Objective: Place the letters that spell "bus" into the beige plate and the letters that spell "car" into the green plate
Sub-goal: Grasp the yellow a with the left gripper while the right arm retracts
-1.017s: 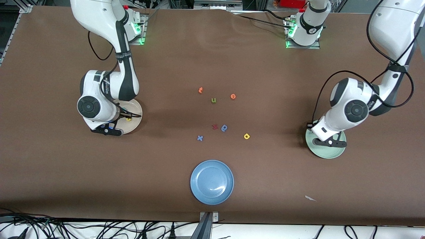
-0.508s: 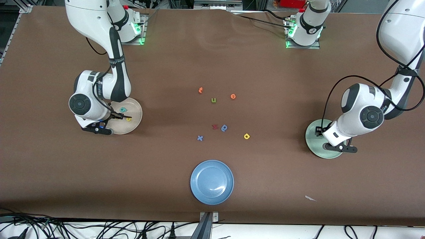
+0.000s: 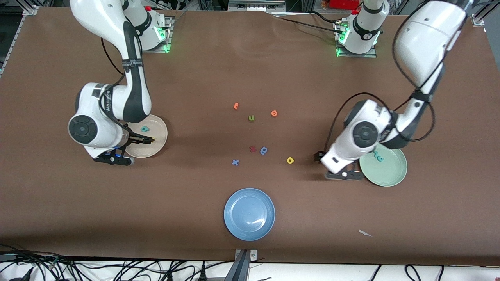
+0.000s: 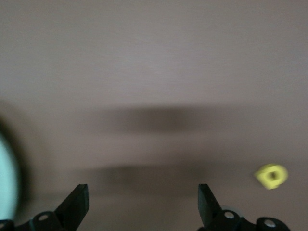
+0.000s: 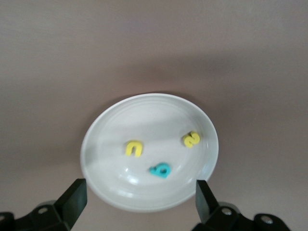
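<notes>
Right wrist view gives you the round cream-beige plate (image 5: 154, 115) from above, with the yellow foam u (image 5: 134, 148), the yellow foam s (image 5: 191, 139) and the teal foam b-shape (image 5: 160, 170) lying flat and apart from one another inside it. Treat the "bus" group as complete. The right gripper (image 5: 139, 192) has its fingers spread with nothing between them. In the front view it hangs over the table at the rim of that plate, which sits toward the right arm's end of the table, with the wrist bent so that the hand points down. The round pale mint-green plate (image 3: 390, 173), toward the left arm's end of the table, holds two small teal foam letters (image 3: 377, 157) close together. You cannot read their shapes from here, but they are probably the c and the r. The yellow foam a-shape with a hole (image 3: 290, 160) lies on the brown table, between the central cluster of loose letters and the green plate, so the "car" group appears to lack one letter. The left gripper (image 3: 344, 175) is over the bare table just beside the green plate, on the side toward the a-shape, its fingers wide apart and empty. Its elbow is raised and its forearm slopes down. Judge its next action to be a reach for the a-shape, and expect a small, thin part that needs a centred pinch.
</notes>
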Robot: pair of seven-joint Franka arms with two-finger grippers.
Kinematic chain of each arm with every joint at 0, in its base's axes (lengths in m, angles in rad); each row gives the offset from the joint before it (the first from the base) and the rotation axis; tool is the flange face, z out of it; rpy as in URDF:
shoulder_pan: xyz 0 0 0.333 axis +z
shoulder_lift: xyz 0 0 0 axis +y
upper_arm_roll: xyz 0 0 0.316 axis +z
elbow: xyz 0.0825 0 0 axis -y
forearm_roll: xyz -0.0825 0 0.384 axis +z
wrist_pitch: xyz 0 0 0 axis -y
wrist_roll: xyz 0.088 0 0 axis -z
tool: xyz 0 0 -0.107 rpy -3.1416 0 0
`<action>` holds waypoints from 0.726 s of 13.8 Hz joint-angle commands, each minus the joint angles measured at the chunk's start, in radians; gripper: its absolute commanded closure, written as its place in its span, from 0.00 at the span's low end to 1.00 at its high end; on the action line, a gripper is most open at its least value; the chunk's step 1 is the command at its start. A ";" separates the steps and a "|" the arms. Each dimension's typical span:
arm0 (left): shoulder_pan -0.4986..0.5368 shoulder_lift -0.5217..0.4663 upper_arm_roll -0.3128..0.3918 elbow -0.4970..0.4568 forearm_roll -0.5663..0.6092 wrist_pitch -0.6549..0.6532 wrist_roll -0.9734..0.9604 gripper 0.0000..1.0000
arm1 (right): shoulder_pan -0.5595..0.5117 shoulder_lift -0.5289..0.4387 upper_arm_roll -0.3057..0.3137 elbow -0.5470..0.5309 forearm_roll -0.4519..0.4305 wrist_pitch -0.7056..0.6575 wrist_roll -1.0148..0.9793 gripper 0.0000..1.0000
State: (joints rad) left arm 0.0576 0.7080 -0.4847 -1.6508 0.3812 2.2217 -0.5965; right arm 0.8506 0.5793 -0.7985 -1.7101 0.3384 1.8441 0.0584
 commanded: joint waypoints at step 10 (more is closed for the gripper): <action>-0.191 0.189 0.015 0.215 -0.022 -0.007 -0.370 0.05 | -0.092 -0.303 0.048 0.168 -0.137 -0.264 -0.075 0.00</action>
State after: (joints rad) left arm -0.1036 0.8594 -0.4833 -1.5010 0.3773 2.2233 -0.9373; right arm 0.8097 0.3453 -0.8292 -1.5297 0.2483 1.5889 -0.0123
